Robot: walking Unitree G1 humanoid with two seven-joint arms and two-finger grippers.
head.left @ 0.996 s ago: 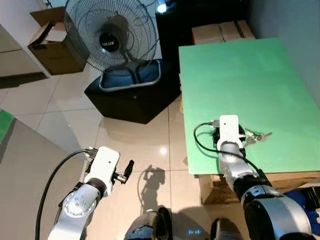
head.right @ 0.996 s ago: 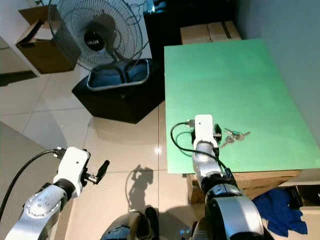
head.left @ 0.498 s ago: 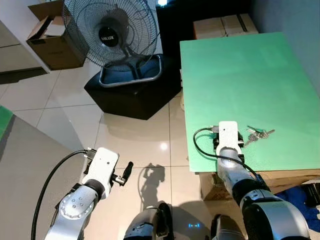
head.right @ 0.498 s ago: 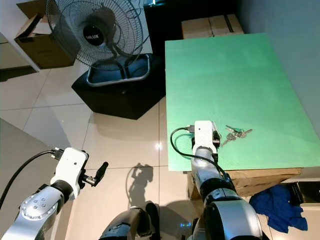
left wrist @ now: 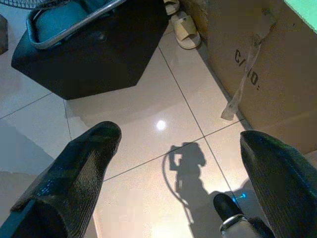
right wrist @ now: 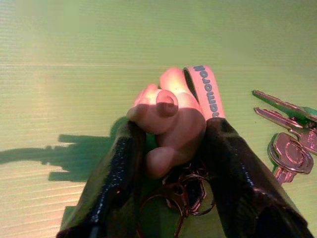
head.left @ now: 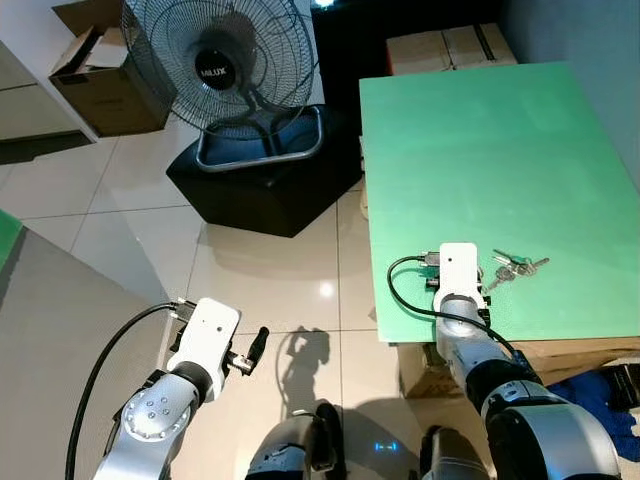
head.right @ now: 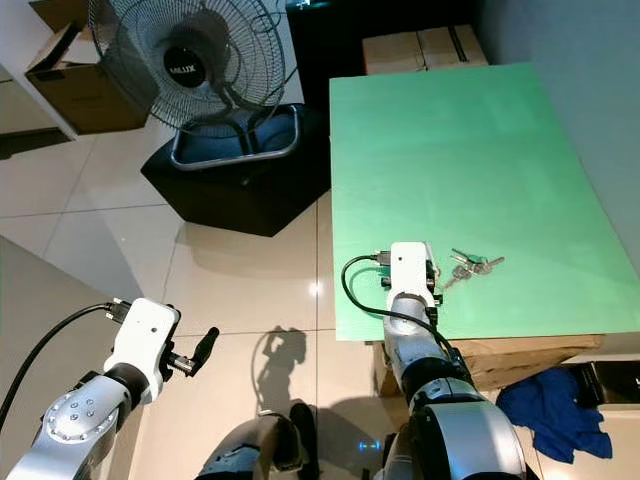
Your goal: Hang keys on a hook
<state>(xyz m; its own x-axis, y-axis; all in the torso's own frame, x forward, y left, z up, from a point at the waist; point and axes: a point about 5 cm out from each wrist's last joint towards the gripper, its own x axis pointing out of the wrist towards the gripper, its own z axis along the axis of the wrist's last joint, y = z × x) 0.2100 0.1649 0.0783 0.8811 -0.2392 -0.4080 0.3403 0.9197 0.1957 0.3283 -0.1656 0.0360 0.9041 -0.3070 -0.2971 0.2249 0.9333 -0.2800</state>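
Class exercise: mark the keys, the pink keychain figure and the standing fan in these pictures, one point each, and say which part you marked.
keys [right wrist: 290, 148], right wrist view, on a round key head.
pink keychain figure [right wrist: 171, 121], right wrist view, on its body between the right gripper's fingers.
fan [head.left: 218, 60], left eye view, on its black hub.

Right pincer [right wrist: 171, 148] fingertips hidden beneath its wrist (head views), keys [right wrist: 292, 134] edge-cropped
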